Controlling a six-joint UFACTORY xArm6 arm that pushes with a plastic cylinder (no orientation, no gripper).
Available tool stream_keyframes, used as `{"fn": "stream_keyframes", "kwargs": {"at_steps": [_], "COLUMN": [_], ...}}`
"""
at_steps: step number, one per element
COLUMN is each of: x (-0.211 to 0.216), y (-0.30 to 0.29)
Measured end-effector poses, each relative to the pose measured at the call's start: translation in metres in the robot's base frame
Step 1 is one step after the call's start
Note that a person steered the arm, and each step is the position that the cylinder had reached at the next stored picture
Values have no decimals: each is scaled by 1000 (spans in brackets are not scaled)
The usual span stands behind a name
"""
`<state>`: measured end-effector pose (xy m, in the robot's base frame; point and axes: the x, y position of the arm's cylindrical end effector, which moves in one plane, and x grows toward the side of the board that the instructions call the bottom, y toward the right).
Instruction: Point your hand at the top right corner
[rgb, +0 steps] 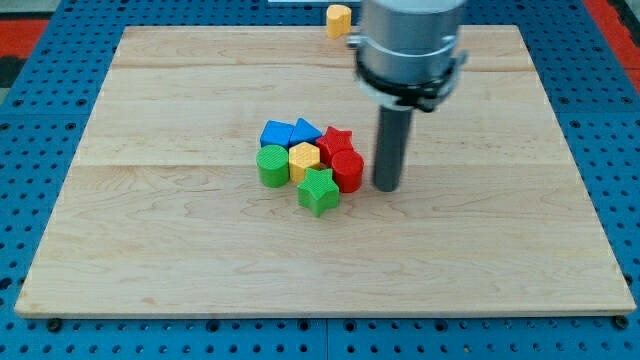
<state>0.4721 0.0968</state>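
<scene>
Your rod stands upright, long axis vertical, and my tip rests on the wooden board, holding nothing. Just to the tip's left sits the red cylinder, apart by a sliver, with the red star, yellow hexagon, green star, green cylinder and two blue blocks clustered beyond. A yellow block lies far above, at the board's top edge.

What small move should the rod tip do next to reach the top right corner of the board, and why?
Probably slide my tip toward the view's top right, away from the cluster. It stands just right of the red cylinder, near the board's centre, and that corner is far off with no block in the way.
</scene>
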Motion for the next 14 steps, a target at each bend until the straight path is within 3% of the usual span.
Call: {"fn": "stream_keyframes", "kwargs": {"at_steps": [1, 3, 5, 6, 7, 9, 10, 11, 12, 13, 14], "x": [-63, -279, -281, -281, -281, -275, -270, -261, -259, -247, -249], "y": [87, 189, 182, 125, 118, -133, -290, -383, -389, -323, -218]}}
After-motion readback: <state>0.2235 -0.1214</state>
